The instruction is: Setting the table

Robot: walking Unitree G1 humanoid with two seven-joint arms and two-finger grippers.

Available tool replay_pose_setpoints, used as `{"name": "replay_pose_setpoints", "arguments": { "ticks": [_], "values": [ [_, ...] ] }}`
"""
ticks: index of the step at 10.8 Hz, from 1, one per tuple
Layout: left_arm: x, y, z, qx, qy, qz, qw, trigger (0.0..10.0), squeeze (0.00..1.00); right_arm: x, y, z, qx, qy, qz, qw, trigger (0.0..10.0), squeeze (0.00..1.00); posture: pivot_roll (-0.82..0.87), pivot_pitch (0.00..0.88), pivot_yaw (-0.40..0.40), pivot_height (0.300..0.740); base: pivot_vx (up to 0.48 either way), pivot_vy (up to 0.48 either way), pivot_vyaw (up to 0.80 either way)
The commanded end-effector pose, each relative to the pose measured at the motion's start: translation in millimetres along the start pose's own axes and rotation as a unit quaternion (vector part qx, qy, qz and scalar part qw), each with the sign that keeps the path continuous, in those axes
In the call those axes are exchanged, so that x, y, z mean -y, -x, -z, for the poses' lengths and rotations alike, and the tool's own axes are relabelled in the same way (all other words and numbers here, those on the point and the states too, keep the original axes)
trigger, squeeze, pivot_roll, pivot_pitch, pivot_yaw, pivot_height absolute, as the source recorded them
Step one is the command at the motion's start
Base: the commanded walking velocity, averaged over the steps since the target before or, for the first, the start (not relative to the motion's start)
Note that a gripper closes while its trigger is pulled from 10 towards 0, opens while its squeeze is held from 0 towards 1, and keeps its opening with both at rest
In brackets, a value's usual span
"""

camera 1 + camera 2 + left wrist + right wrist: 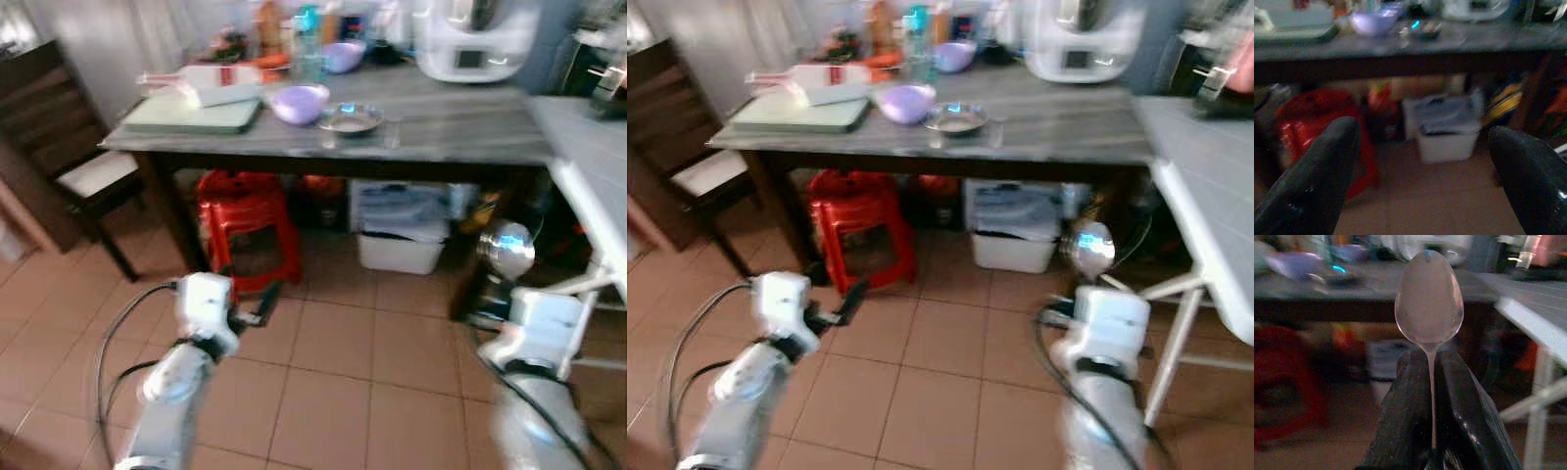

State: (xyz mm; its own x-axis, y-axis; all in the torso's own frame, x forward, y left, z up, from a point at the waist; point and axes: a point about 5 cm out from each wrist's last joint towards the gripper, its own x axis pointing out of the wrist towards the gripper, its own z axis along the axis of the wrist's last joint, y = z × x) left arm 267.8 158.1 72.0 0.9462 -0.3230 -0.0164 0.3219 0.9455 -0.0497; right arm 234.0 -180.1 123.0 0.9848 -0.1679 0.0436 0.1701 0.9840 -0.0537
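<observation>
Your right tool [1431, 396] is clenched on the handle of a spoon [1429, 303], and the bowl of the spoon stands up above the black fingers [1400, 416]. The spoon is in front of the desk [460, 122], over the tiled floor [333, 382], and apart from the desk. Your left tool [1425, 166] is released, its two fingers wide apart, with nothing between them. On the desk you see a purple bowl [299, 103] just beside a small metal dish [350, 119], and a green tray [191, 115] nearer the left end. Under the desk are a red stool [247, 220] and a white box [400, 235].
</observation>
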Motion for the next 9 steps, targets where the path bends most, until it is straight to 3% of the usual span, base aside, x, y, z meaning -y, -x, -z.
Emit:
{"name": "replay_pose_setpoints", "arguments": {
  "ticks": [1, 9],
  "values": [
    [6.8, -7.0, -6.6, 0.013, 0.0, 0.011, 1.0, 10.0, 0.0, 8.9, 0.5, 0.8, -0.001, 0.014, 0.011, 1.0, 10.0, 0.0, -0.04, 0.0, 0.072, 0.74, 0.42, 0.0, 0.0],
    [15.0, -11.6, -9.4, 0.017, 0.004, 0.034, 0.999, 10.0, 0.0, 5.7, -1.7, 1.4, 0.0, 0.008, 0.01, 1.0, 10.0, 0.0, -0.04, 0.0, 0.08, 0.74, 0.422, 0.0, 0.0]
  ]
}}
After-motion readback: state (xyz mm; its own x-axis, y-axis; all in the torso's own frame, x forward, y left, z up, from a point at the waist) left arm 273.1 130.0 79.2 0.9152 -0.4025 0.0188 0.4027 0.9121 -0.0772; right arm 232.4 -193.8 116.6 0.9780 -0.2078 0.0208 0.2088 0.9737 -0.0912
